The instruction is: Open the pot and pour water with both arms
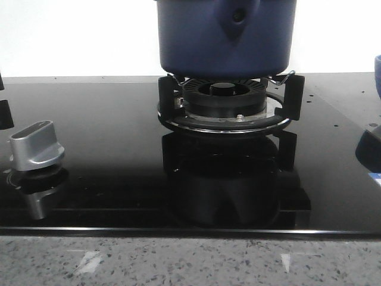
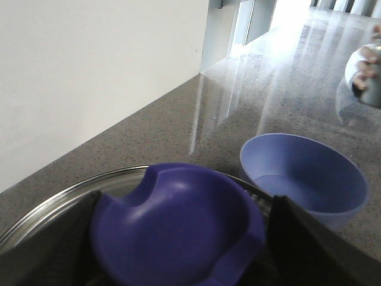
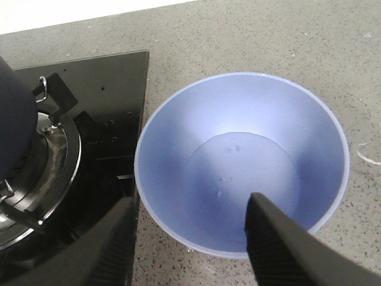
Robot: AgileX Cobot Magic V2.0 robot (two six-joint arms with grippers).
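One pot (image 1: 225,37), dark navy blue with straight matte walls, stands on the single gas burner (image 1: 224,101) of a black glass cooktop (image 1: 107,149). Its teardrop-shaped handle mount (image 1: 237,22) with a round hole faces the front camera; the top of the pot is cut off in the front view. One silver control knob (image 1: 37,145) sits on the glass, well to the left of the burner. In front of the cooktop runs a grey speckled countertop (image 1: 190,262).

There is one lighter blue bowl (image 3: 241,161), standing on the countertop just beside the right edge of the cooktop; it holds a little clear water.

Both grippers show only in their own wrist views. The left gripper (image 2: 178,238) has its two dark fingers (image 2: 303,244) clamped on a dark blue round knob (image 2: 175,226) that belongs to a lid with a shiny metal rim (image 2: 53,202); the blue bowl shows beyond it. The right gripper (image 3: 190,238) hangs above the bowl, looking down into it, and its jaws stand wide apart, with one finger (image 3: 280,238) over the bowl's inside and the other over the edge of the cooktop.
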